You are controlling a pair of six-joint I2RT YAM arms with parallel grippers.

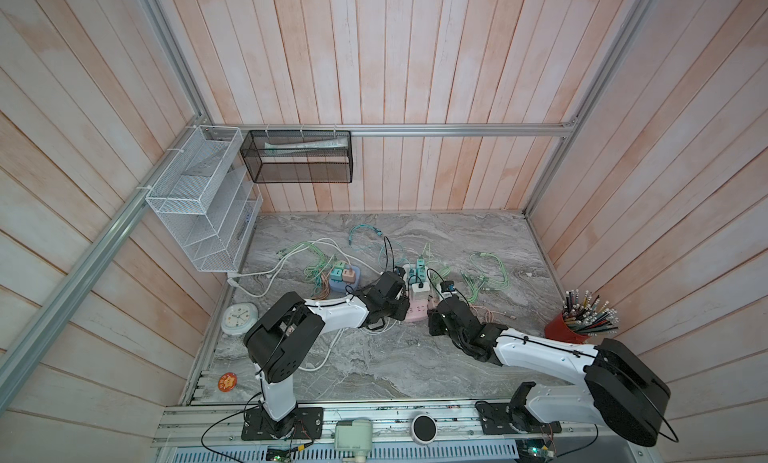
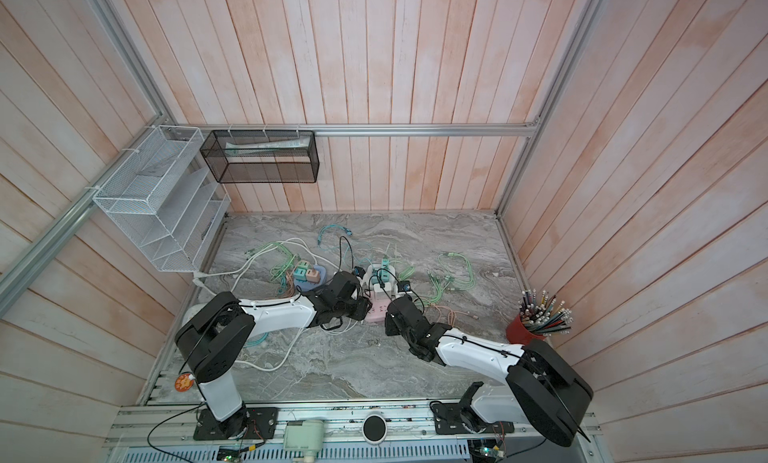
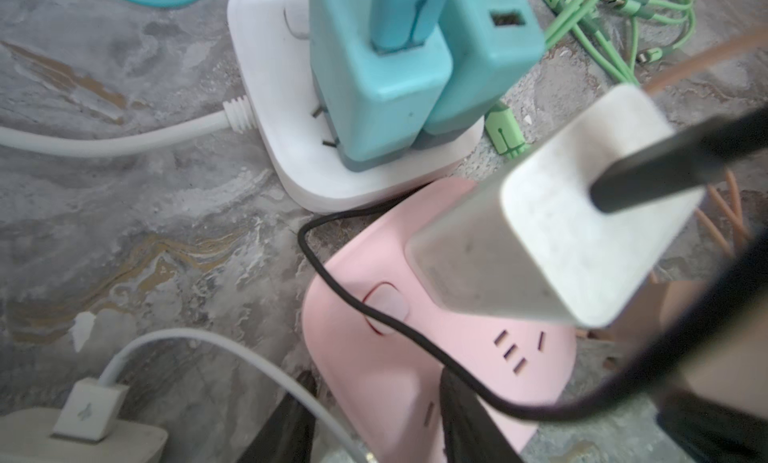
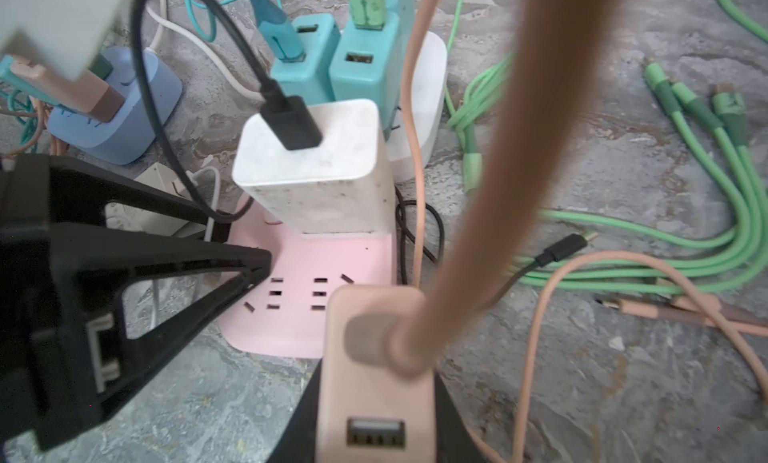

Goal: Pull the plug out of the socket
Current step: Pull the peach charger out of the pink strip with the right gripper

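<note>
Right wrist view puts the task's thing closest to me: a peach-pink plug (image 4: 368, 398), a smooth rounded block with a USB port in its end. The right gripper (image 4: 376, 436) is clenched on it, with 1 black finger on each side. A thick, rubbery peach cable (image 4: 519, 149) arcs up out of the plug's boot. The plug sits over the near edge of the pink power strip (image 4: 299, 328), a flat matte slab with rounded corners and rows of slot holes. Its prongs are hidden, so I cannot tell whether it is clear of the socket.

A tall white charger (image 4: 316, 182), speckled and scuffed, stands plugged into the far half of that strip with a black USB lead (image 4: 291, 124) in its top. The left gripper (image 4: 248, 245) has its 2 triangular black fingers held about half open at the strip's side edge. In the left wrist view, 1 fingertip (image 3: 469, 415) lies over the pink top and the other sits beside it. I cannot tell whether they clamp the strip.

Behind these, 2 glossy teal chargers (image 4: 357, 70) stand on a white strip (image 4: 430, 107). Loops of green braided cable (image 4: 623, 236) lie on the grey veined marble desk (image 4: 623, 377).
</note>
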